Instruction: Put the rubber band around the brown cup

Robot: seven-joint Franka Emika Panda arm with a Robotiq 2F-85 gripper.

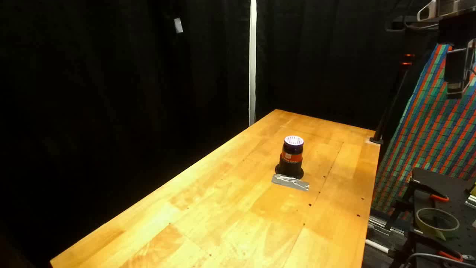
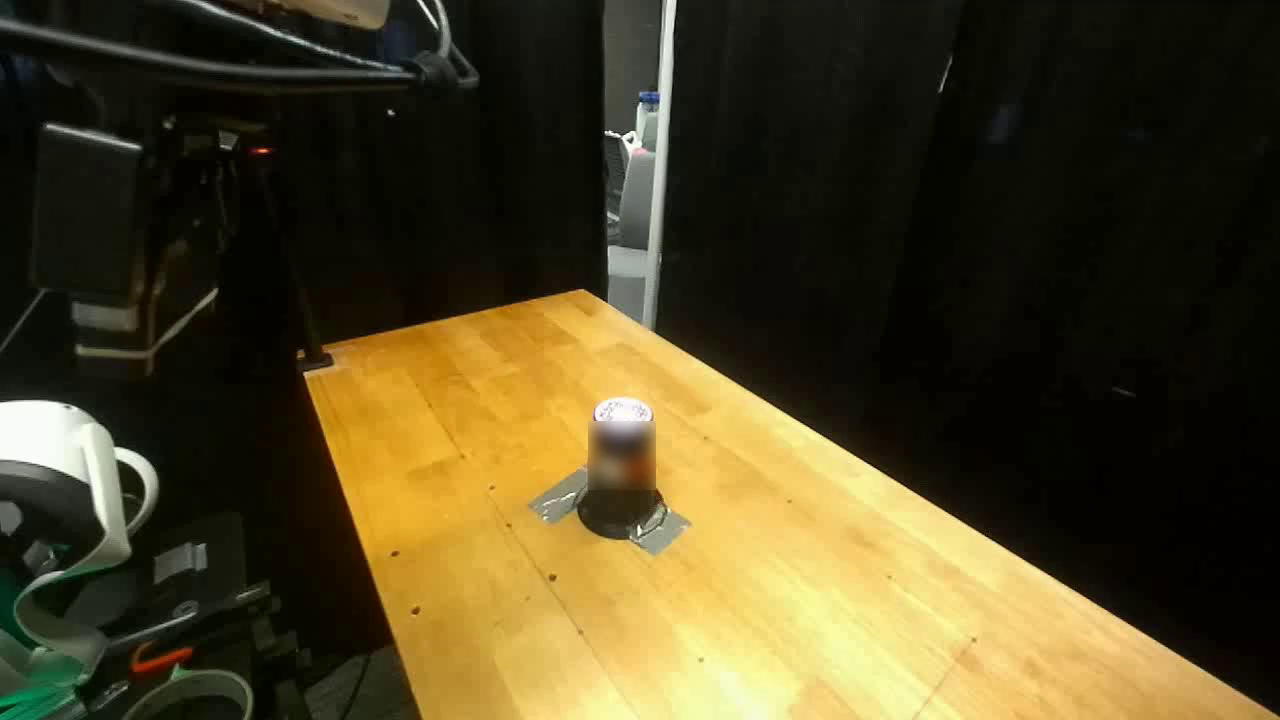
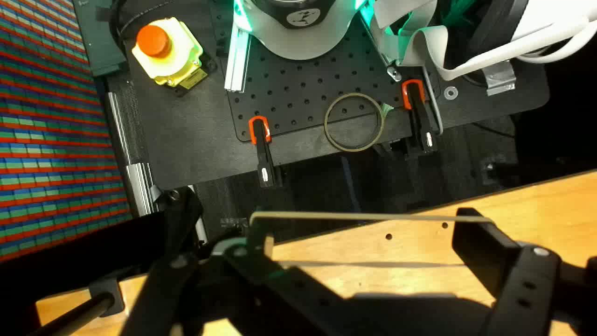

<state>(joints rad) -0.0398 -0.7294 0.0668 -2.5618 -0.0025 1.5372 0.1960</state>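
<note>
Holding the rubber band (image 3: 364,216) stretched in a long, narrow loop round the ends of wide-spread jaws, with the gripper (image 3: 366,239) across the lower middle of the wrist view. Hanging at upper right in an exterior view, well apart from the brown cup (image 1: 292,154), upright on a black base (image 2: 608,518) right of centre on the wooden table (image 1: 223,219). Apparently not yet lined up for lowering. Likeliest to fail through a slip off one jaw end, given so much stretch so near the tips. Best not narrowed early, for fear of slackening and dropping the loop. Liable too, if lowered off-centre, to catch one strand across the cup's top, given the slim gap between strands. On a skewed descent, apt to knock the cup with a jaw; probably steadied there by grey tape (image 1: 291,182), impossible to tell how firmly. At release, prone to drag the loop back up through rubber clinging to the jaws.
</note>
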